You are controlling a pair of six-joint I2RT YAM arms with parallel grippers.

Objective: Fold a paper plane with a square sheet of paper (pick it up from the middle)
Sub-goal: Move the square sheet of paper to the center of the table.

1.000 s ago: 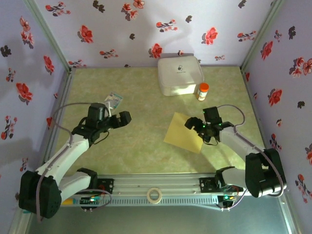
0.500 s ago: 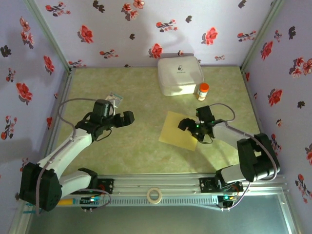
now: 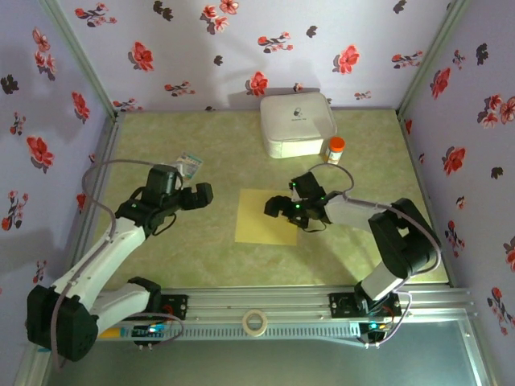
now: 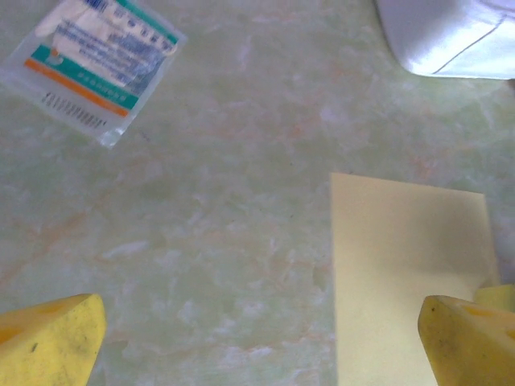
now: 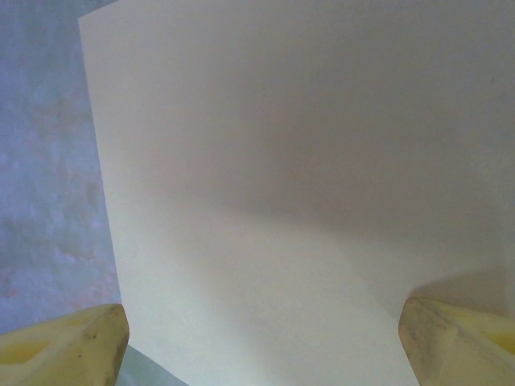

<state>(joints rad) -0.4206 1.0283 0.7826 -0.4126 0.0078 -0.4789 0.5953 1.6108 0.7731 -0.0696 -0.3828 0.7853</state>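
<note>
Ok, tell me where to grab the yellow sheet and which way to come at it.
Grip the yellow sheet at its middle, coming straight down from above. It lies flat on the table with no edge visibly raised, so a centre pinch that bunches the thin paper is probably best. The right gripper, open over it, is nearest.

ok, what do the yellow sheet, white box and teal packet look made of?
Yellow sheet: thin matte paper, flat with crisp straight edges.
White box: probably moulded plastic, smooth, rounded corners, slight sheen.
Teal packet: likely glossy plastic film, printed, with a clear border.
</note>
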